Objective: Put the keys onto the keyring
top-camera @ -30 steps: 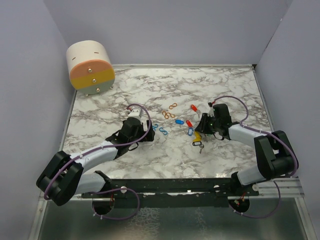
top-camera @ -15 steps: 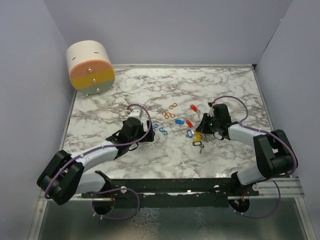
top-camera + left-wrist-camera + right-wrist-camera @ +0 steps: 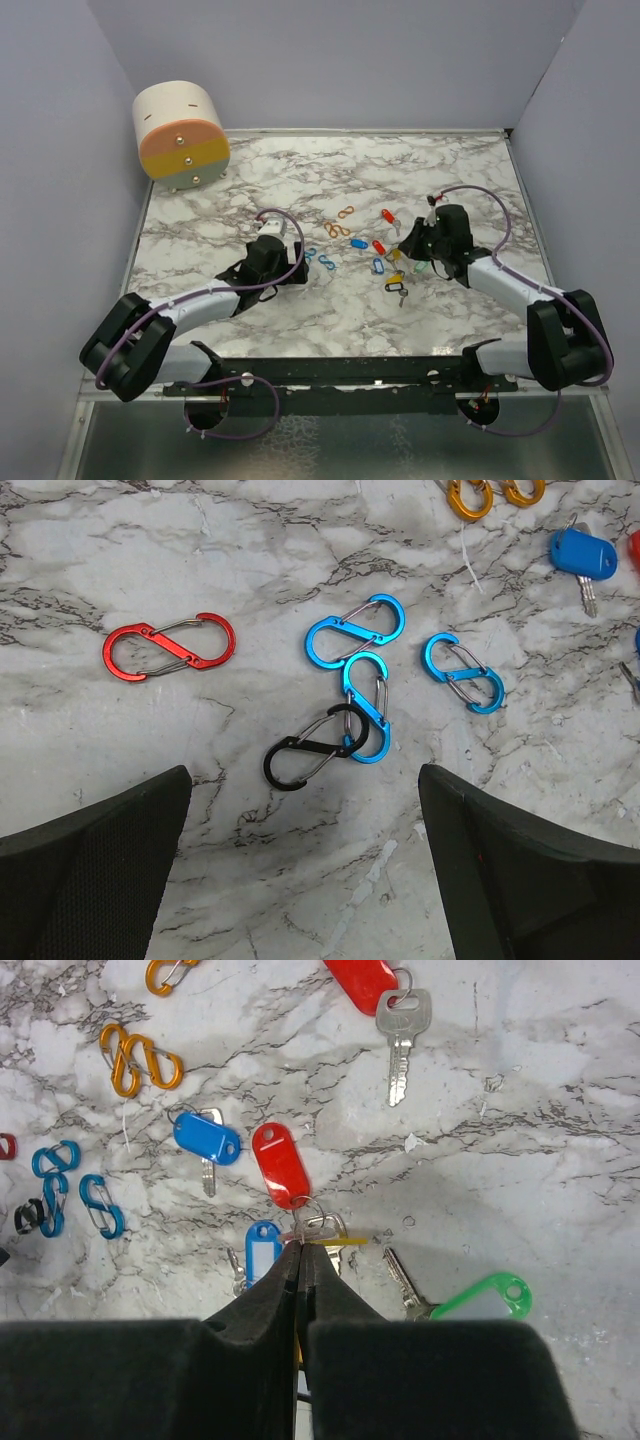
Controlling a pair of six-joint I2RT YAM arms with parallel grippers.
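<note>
Pinching shut, right pincer [image 3: 298, 1252] holds yellow-tagged key above table; left pincer [image 3: 302, 780] gaping, empty.

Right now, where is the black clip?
In the left wrist view, the black clip lies mid-frame, overlapping a blue clip, lower-right of the red clip.

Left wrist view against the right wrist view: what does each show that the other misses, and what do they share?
Only left wrist: the left gripper, open, and the red figure-eight metal clip whole (a sliver at the other view's edge).
Only right wrist: the right gripper, shut on a yellow-tagged key; an oval red plastic key tag; a second red-tagged silver key; a green-tagged key; a blue tag with a white label.
Both: three blue figure-eight clips, the black clip, orange clips, the solid blue-tagged key.
</note>
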